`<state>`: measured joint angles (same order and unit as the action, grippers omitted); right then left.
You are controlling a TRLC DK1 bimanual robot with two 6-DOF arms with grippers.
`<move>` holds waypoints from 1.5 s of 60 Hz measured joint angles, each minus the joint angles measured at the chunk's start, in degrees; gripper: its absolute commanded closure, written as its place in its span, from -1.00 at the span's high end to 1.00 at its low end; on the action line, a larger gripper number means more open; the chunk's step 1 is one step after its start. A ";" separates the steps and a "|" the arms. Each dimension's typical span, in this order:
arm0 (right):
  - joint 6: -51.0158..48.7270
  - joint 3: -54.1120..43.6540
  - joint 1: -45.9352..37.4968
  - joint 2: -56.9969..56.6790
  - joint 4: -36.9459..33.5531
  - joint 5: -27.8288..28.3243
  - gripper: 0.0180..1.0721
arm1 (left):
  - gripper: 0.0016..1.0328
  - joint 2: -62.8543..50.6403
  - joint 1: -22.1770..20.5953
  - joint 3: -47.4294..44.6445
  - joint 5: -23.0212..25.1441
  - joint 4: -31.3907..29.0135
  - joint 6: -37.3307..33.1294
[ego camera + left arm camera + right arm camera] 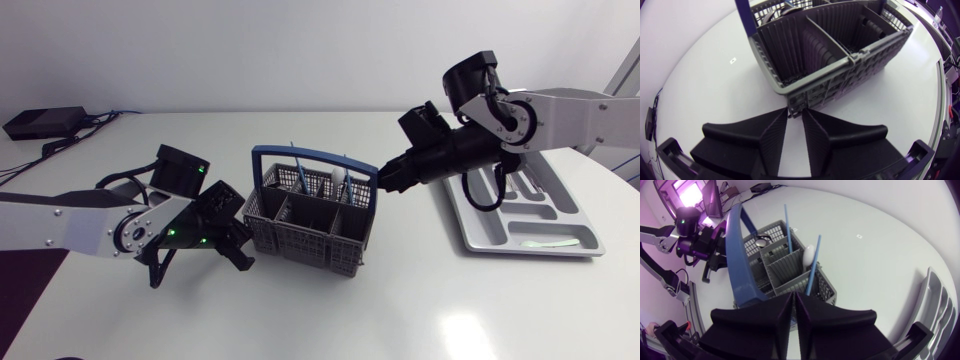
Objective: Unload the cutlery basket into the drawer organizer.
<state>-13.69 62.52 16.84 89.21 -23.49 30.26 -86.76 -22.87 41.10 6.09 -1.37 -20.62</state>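
The grey cutlery basket (305,220) with its blue handle (310,153) stands mid-table. Blue-handled pieces (812,262) and a white spoon (809,255) stick up from its compartments. My left gripper (240,248) is low at the basket's left wall, its fingertips (781,120) pinching a rib of the wall (796,106) from both sides. My right gripper (380,180) is moving above the basket's right rim by the handle's upper right corner, its fingers almost together. The grey drawer organizer (575,205) lies to the right, behind the right arm.
Some cutlery (522,187) and a pale piece (548,241) lie in the organizer's slots. A black box (40,122) with cables sits at the far left back. Bare white tabletop (400,310) stretches in front of the basket.
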 measured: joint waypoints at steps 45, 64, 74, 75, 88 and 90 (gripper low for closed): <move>0.02 -12.92 -3.76 -7.78 4.24 -7.65 -0.37 | -0.52 -0.63 0.24 4.50 1.55 1.27 0.00; 0.48 -13.33 1.22 -6.14 3.56 -7.65 -0.37 | -0.52 -7.19 -0.44 9.31 1.33 1.31 0.00; 1.60 -14.67 4.83 -8.13 1.18 -8.07 -0.37 | -0.51 -11.06 0.15 13.33 0.92 1.44 0.00; 1.75 -14.78 4.96 -8.35 1.18 -8.20 -0.37 | -0.50 -11.37 0.24 13.64 0.94 1.46 0.00; 3.15 -15.87 4.79 -13.75 1.16 -8.39 -0.03 | -0.13 -11.30 1.03 13.94 1.16 1.05 -0.02; 3.48 -15.87 4.81 -14.38 1.16 -8.17 -0.03 | -0.11 -10.36 1.07 13.33 1.16 0.72 -0.02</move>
<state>-10.22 46.65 21.65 74.83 -22.33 22.09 -97.12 -21.80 54.43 7.25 -0.64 -20.64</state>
